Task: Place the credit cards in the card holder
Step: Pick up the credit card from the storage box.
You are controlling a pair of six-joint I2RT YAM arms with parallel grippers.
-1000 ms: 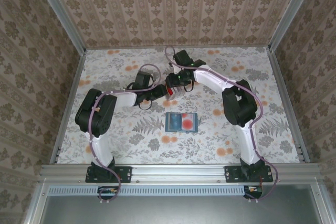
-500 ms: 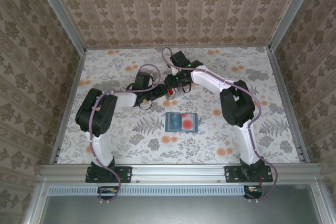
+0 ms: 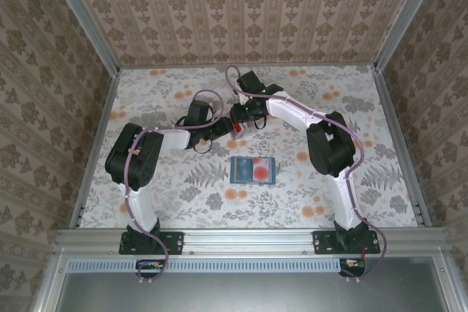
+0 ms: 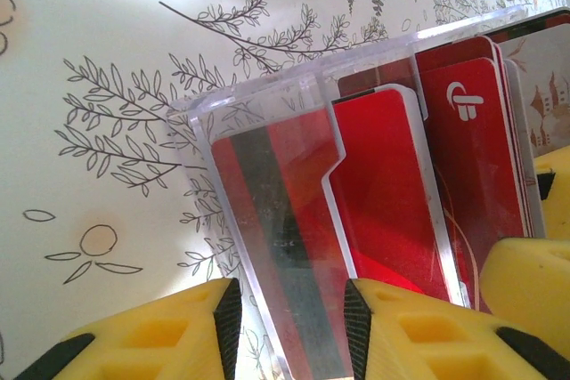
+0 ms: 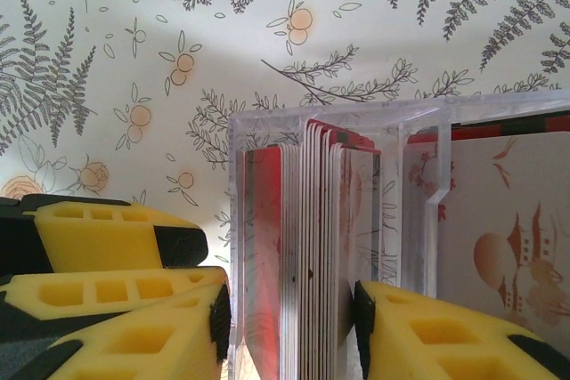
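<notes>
A clear plastic box (image 4: 267, 131) stands on edge above the table, and my left gripper (image 4: 292, 327) is shut on its end wall. Inside it is a stack of red and white credit cards (image 4: 383, 193). My right gripper (image 5: 289, 327) has come in from the other side. Its pads press on the credit cards (image 5: 312, 246) through the box's (image 5: 419, 157) open part, with one thin clear wall against the left pad. From above, both grippers (image 3: 219, 128) (image 3: 241, 118) meet mid-table. The teal card holder (image 3: 252, 170) lies flat just in front of them, apart from both.
My left gripper's yellow fingers (image 5: 107, 246) sit close beside the right one's. Metal rails (image 3: 99, 144) and patterned walls (image 3: 241, 12) close in the floral table (image 3: 183, 195) on three sides. Open tabletop lies to the left, right and front of the card holder.
My right arm has shifted slightly left toward the box and its jaws have narrowed onto the card stack. My left arm and the card holder have not moved.
</notes>
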